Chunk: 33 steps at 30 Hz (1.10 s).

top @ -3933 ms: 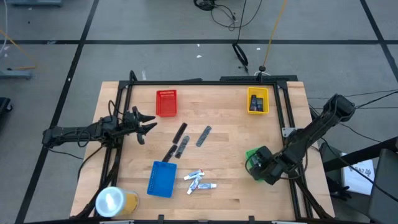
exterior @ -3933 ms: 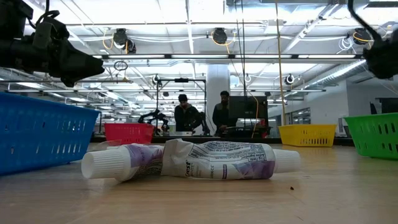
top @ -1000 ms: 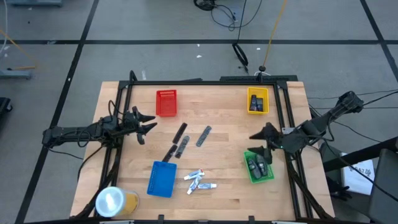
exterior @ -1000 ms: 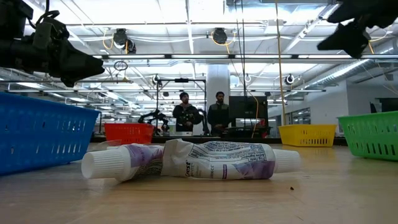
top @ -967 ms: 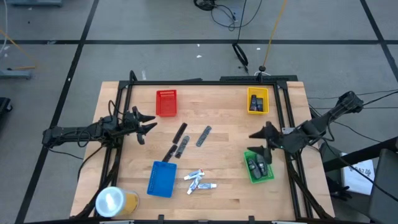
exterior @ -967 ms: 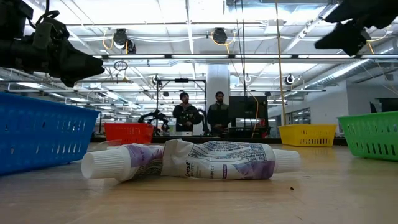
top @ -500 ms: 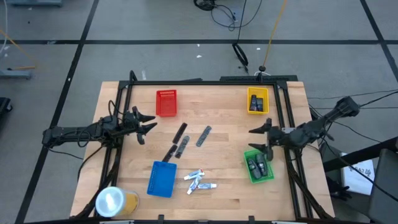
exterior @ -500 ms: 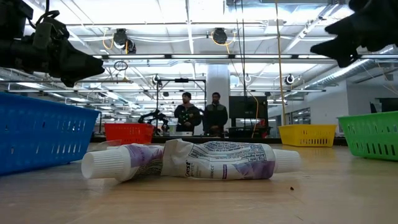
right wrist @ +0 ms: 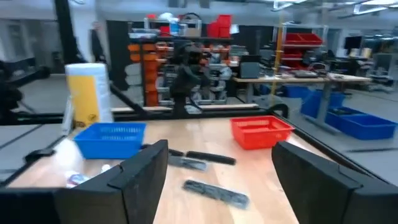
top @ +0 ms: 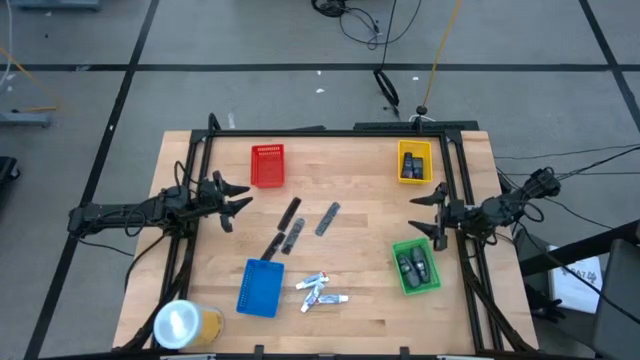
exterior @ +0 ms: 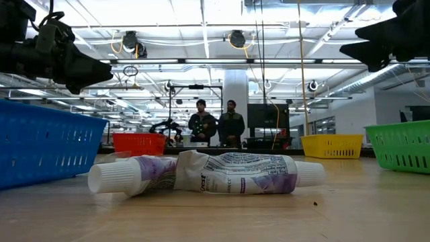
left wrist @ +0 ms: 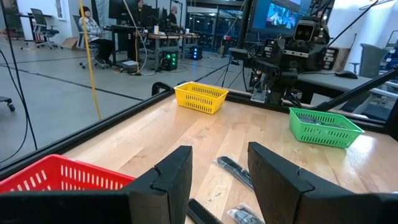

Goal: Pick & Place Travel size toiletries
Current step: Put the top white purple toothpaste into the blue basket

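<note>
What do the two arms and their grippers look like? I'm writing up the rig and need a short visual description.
Both arms are dark, near-black jointed links with thin black cables running along them. The left gripper and the right gripper each end in two pointed fingers. Up close the left fingers are broad, angular, matte dark blocks, and the right fingers look the same. No markings are visible.
</note>
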### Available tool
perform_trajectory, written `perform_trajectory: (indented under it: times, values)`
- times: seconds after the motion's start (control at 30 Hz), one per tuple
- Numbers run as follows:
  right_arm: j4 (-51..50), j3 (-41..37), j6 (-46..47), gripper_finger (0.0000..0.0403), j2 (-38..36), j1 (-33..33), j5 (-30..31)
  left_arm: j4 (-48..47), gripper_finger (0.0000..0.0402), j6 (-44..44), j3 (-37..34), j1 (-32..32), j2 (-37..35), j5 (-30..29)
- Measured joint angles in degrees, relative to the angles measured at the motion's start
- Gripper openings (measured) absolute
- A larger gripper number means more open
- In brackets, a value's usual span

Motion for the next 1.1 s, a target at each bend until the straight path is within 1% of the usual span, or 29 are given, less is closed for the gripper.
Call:
perform_trajectory:
  times: [0.07,0.23,0.3,0.37,0.47,0.67,0.77,0.93,1.0,1.1]
  values:
    - [1.3,-1.2,-0.8,0.0268,-0.1,-0.5,-3.5,0.2,0.0154,0.0,0.0,0.0,0.0,0.0]
    - [14.5,-6.2,-4.5,0.0245,0.3,-2.4,-12.8,0.2,0.0154,0.0,0.0,0.0,0.0,0.0]
    - [16.4,-6.7,-5.0,0.0237,0.6,-3.4,-13.7,0.2,0.0154,0.0,0.0,0.0,0.0,0.0]
    - [14.7,-6.7,-6.0,0.0231,1.1,-4.3,-13.5,0.2,0.0154,0.0,0.0,0.0,0.0,0.0]
    - [16.6,-6.8,-8.5,0.0221,0.9,-6.4,-13.5,0.1,0.0154,0.0,0.0,0.0,0.0,0.1]
    - [14.8,-6.8,-11.2,0.0203,1.0,-12.4,-14.1,0.2,0.0154,0.0,0.0,0.0,0.0,0.1]
    - [11.8,-5.8,-10.6,0.0196,1.0,-16.0,-18.5,0.2,0.0154,0.0,0.0,0.0,0.0,0.1]
    - [9.9,-4.1,-9.0,0.0183,1.0,-22.3,-28.4,0.1,0.0154,0.0,0.0,0.0,0.0,0.1]
    - [6.6,-3.6,-8.3,0.0176,1.0,-24.1,-28.9,0.2,0.0154,0.0,0.0,0.0,0.0,0.1]
    - [4.5,-3.5,-8.1,0.0166,1.0,-26.2,-28.7,0.1,0.0154,0.0,0.0,0.0,0.0,0.1]
